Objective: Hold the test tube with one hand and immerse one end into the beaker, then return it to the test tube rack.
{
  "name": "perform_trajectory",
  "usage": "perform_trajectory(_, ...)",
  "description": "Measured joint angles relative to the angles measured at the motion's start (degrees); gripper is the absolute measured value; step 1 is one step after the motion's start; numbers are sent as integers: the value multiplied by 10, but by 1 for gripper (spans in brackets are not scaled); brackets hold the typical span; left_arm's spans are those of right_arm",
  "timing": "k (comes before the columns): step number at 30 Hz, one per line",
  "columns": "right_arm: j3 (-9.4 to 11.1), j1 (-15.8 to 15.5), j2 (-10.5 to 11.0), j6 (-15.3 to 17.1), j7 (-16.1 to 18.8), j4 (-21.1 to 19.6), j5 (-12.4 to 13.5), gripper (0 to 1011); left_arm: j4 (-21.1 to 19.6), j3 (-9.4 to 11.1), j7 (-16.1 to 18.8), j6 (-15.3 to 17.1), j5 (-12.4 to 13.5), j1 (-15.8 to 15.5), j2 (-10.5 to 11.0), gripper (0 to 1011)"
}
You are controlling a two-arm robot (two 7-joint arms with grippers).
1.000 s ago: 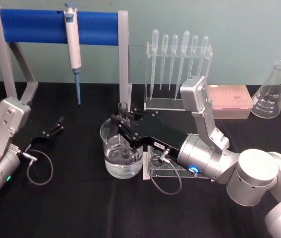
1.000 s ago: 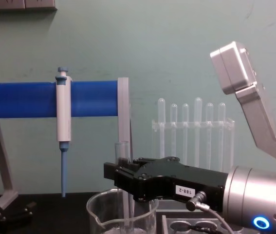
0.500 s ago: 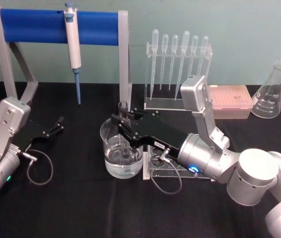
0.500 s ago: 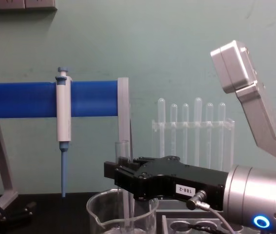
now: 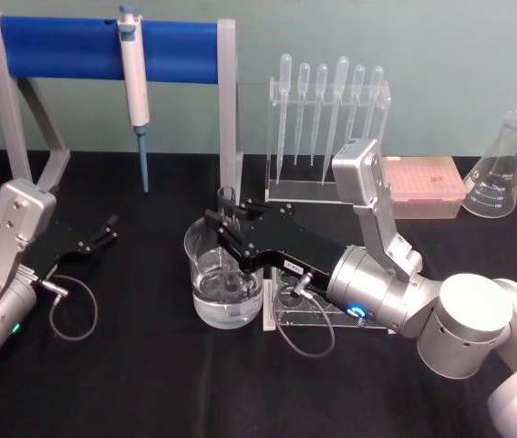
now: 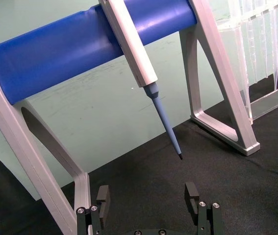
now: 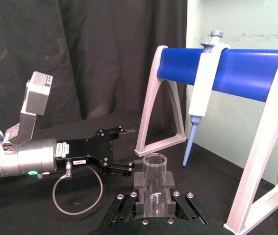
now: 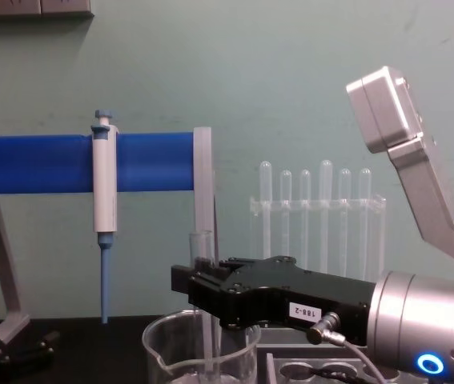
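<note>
The clear test tube [image 5: 226,197] stands upright, my right gripper [image 5: 225,227] shut on it near its upper part. Its lower end reaches down inside the glass beaker [image 5: 199,274], which holds clear liquid at the table's middle. In the chest view the test tube [image 8: 202,246] rises above the right gripper [image 8: 193,288] and drops behind the beaker [image 8: 158,340] rim. The right wrist view shows the test tube [image 7: 155,181] clamped between the black fingers [image 7: 139,182]. My left gripper [image 5: 106,230] is held open above the table at the left, far from the beaker, its fingers [image 6: 103,196] spread apart.
A blue-and-white pipettor [image 5: 134,73] hangs on the blue-barred stand [image 5: 57,46] at the back. A rack of plastic pipettes [image 5: 326,119], a pink tip box [image 5: 422,182] and a flask [image 5: 500,173] stand back right. A clear holed rack [image 5: 317,317] lies under my right wrist.
</note>
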Motion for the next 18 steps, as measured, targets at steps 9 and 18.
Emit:
perform_trajectory(9,0,0,0,0,0,0,0,227,0,0,0,0,0,0,0,1000)
perform_trajectory(18,0,0,0,0,0,0,0,227,0,0,0,0,0,0,0,1000)
